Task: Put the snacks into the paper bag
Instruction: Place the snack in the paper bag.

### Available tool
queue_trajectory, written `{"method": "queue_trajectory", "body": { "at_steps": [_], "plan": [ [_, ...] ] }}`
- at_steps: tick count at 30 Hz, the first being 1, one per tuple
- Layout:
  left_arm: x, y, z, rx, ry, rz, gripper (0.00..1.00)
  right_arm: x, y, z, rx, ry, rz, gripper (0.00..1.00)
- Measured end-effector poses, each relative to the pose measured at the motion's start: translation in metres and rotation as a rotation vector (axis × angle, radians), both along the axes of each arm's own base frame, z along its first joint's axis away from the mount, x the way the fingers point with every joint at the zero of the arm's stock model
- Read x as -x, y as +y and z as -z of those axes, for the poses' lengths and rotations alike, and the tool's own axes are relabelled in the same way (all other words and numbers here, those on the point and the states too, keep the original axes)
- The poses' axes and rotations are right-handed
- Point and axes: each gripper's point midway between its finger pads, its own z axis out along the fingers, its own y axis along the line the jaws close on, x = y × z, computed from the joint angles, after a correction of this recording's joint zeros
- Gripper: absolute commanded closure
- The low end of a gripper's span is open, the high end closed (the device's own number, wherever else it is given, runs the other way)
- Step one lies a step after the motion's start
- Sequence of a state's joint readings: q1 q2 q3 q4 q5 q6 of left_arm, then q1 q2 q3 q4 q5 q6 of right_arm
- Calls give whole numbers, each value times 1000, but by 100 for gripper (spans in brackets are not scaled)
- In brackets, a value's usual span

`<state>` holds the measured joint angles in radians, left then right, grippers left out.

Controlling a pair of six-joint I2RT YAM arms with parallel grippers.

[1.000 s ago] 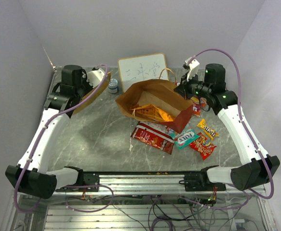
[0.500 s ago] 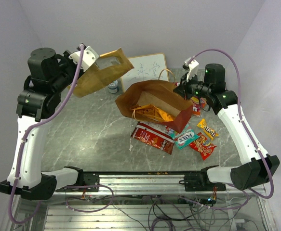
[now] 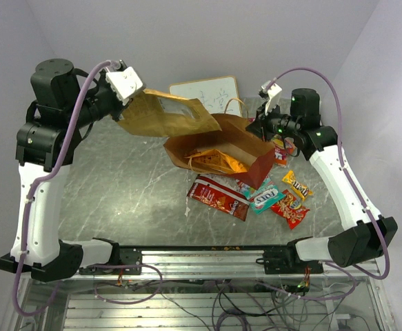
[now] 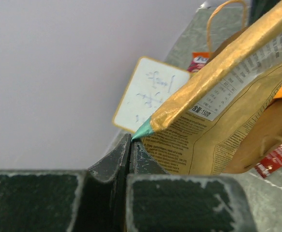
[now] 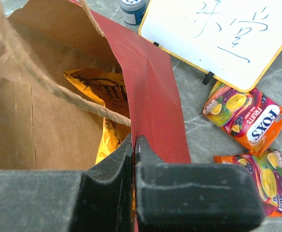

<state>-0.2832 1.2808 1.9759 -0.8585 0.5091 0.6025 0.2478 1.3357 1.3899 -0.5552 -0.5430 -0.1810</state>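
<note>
Top external view, nearest row: four flat foil packets lie on the grey marbled table, well apart from both sets of fingers. They are one long red chip bag, one teal packet, one yellow packet and one orange-red packet. Behind them lies the paper bag (red outside, creased brown kraft inside), mouth open, with a yellow-orange packet inside. The right gripper is clenched on the bag's red wall at the rim. Two orange fruit-sweet packets lie just beside the bag. The left gripper is raised, pinching the teal corner of one crinkled gold packet, whose free end overlaps the bag's upper edge. Farthest stand one whiteboard and one small blue-lidded jar.
</note>
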Motion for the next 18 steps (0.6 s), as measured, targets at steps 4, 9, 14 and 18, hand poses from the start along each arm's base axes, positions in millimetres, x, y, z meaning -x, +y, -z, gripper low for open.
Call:
{"method": "queue_trajectory", "body": {
  "at_steps": [4, 9, 14, 18],
  "plan": [
    [8, -28, 6, 16, 42, 86, 93, 3, 2, 1, -2, 6, -15, 100],
    [14, -61, 17, -2, 73, 154, 93, 5, 3, 1, -1, 9, -33, 100],
    [14, -86, 31, -43, 92, 172, 93, 6, 3, -1, 1, 12, -35, 100],
    [14, -105, 43, -94, 90, 174, 93, 4, 3, -3, 2, 14, -34, 100]
  ]
}}
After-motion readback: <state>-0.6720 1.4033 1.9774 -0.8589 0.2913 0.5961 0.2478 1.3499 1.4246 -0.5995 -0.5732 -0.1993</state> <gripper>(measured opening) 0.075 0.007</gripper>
